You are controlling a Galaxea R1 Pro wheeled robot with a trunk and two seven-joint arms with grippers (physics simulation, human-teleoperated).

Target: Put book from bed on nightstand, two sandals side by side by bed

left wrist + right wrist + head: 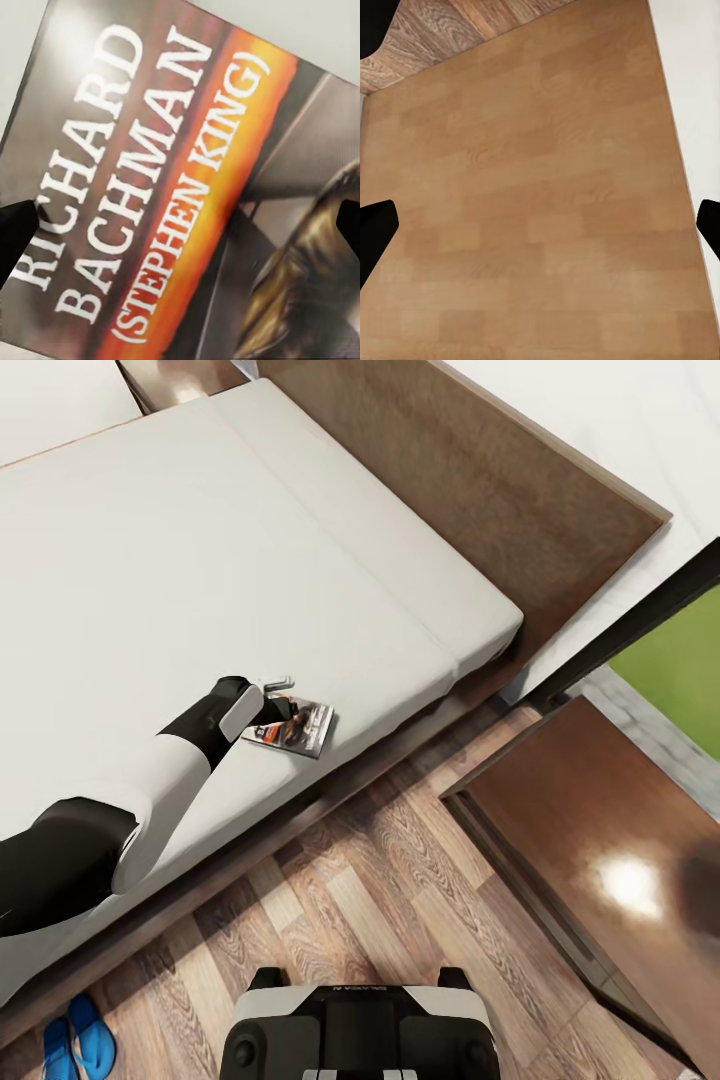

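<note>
The wood-plank floor (400, 880) ran beside the furniture, its boards brown with strong grain. At the right, a black window frame (640, 625) crossed the corner, and green grass (680, 660) showed behind it. In the right wrist view, a light brown wooden surface (540, 210) lay near a white wall (694, 75).

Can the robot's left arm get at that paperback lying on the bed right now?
Probably yes. The left gripper hangs right over the book near the mattress edge, its fingers spread wide to either side of the cover, with the book showing between them.
</note>
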